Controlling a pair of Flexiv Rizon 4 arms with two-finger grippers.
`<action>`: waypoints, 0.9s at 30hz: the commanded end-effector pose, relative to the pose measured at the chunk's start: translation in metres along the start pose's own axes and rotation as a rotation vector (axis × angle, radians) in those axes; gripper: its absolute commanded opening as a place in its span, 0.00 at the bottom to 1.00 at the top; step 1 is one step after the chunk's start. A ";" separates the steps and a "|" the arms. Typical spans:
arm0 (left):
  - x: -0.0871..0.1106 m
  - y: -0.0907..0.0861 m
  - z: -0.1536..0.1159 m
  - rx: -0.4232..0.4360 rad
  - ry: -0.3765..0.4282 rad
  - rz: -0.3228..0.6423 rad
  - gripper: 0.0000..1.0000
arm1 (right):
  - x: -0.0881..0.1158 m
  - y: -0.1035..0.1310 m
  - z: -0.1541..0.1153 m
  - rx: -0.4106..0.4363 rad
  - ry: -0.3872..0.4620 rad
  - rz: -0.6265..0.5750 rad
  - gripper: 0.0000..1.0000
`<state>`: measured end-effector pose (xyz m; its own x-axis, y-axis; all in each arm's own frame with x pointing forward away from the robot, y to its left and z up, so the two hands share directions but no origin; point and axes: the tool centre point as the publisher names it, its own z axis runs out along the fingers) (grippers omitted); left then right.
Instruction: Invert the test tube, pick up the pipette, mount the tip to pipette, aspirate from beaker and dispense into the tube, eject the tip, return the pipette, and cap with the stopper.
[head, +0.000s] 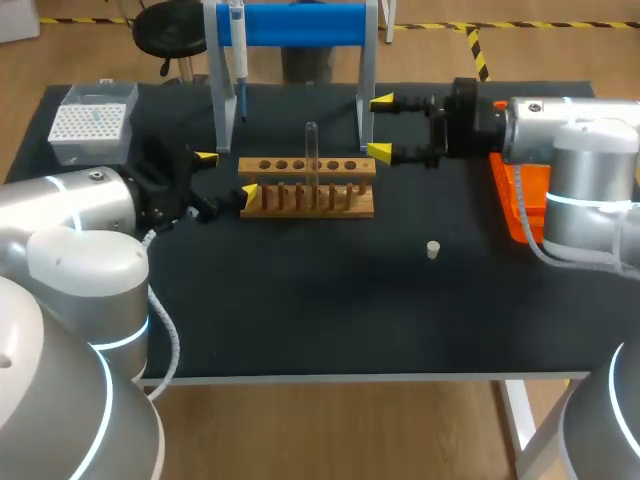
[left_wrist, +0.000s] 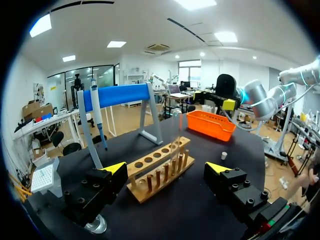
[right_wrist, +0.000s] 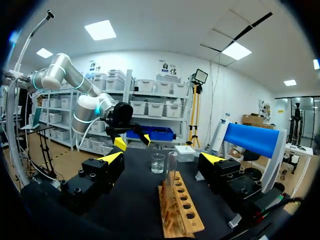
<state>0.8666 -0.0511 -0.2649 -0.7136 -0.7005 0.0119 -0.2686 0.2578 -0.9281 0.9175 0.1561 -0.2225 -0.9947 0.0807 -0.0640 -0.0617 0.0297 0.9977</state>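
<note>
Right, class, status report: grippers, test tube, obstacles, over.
Left gripper open, right gripper open, flanking rack. Test tube standing in rack, untouched. Stopper lies well apart.

Our arms are built of rounded silver-grey links, the left arm (head: 70, 230) and the right arm (head: 590, 170) alike, with a thin glowing pale-blue ring at each joint. A white ribbed cable (head: 172, 335) loops beside the left one. Our left gripper (left_wrist: 166, 167) and right gripper (right_wrist: 162, 158) are black blocks studded with round screw heads, their fingers capped with wedge-shaped yellow tips.
</note>
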 end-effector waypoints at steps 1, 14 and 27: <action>0.000 0.000 0.001 0.001 -0.001 -0.001 1.00 | -0.009 -0.011 0.014 -0.016 0.139 0.004 1.00; 0.000 0.000 0.001 0.001 -0.001 -0.001 1.00 | -0.014 -0.033 0.050 -0.011 0.169 0.023 1.00; 0.000 0.000 0.001 0.001 -0.001 -0.001 1.00 | -0.020 -0.049 0.078 -0.014 0.209 0.027 1.00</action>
<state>0.8666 -0.0511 -0.2649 -0.7135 -0.7006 0.0118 -0.2685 0.2578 -0.9281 0.9384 0.2230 -0.2662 -0.9965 -0.0763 -0.0333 -0.0353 0.0245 0.9991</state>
